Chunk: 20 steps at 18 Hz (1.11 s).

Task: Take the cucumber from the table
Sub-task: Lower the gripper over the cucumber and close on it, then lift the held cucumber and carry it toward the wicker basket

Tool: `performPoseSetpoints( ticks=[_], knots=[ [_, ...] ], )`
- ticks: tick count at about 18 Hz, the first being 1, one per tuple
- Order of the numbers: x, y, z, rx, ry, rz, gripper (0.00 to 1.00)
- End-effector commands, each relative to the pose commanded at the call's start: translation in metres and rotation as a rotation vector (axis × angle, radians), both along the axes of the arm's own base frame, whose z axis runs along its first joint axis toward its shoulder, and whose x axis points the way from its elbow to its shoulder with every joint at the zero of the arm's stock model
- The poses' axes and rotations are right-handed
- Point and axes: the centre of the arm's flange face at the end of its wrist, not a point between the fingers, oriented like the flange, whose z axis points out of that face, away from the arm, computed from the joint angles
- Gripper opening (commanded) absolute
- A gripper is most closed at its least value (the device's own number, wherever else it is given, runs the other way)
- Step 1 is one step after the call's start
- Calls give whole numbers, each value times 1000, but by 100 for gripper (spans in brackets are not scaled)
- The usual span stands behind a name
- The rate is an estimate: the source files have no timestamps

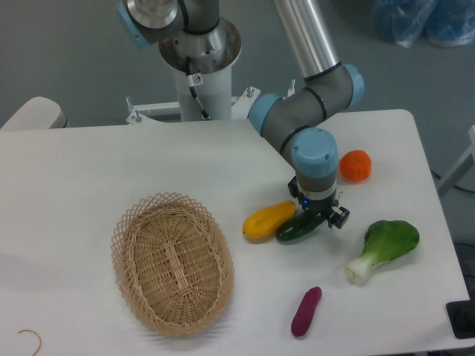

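One basket (172, 263), five loose vegetables or fruits.

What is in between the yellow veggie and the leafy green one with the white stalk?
The cucumber lies there, beside the yellow vegetable, with the gripper at its right end. Then bare table up to the bok choy.

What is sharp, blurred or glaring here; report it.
Fixed camera view: light is even and soft, so the wicker oval basket casts only a faint shadow; the dark green glossy cucumber carries a small highlight; the end effector looks sharp; no distortion is evident.
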Motion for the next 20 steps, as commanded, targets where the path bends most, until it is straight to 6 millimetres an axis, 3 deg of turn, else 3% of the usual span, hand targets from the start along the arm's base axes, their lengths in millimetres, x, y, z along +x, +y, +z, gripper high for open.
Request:
performPoseSetpoints(
  ticks=[5,10,14,16,20],
  knots=[
    [-3,2,4,3,6,-3,27],
    [-11,6,16,21,28,-4,26],
    [-21,31,63,80,42,-14,26],
    [-20,40,97,106,21,-20,26],
    [5,75,162,246,0,11,26]
  ],
)
